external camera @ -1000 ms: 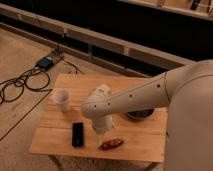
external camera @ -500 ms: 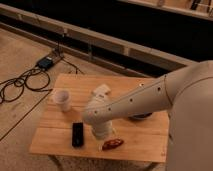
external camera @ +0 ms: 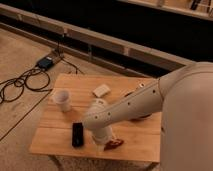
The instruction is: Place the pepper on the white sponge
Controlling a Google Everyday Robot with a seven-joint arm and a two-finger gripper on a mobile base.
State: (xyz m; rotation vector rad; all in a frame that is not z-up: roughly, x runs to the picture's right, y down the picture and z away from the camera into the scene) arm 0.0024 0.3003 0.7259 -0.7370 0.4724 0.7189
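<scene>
Our gripper hangs right at the pepper on the bench; whether it is open or holds it, we cannot tell.

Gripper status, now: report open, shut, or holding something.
Gripper: low at the pepper near the front edge of the table; open, shut or holding cannot be told.

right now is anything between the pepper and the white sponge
No object shows on the table between them, though the arm covers part of that stretch. The gripper is at the pepper near the front edge; the white sponge lies farther back.
</scene>
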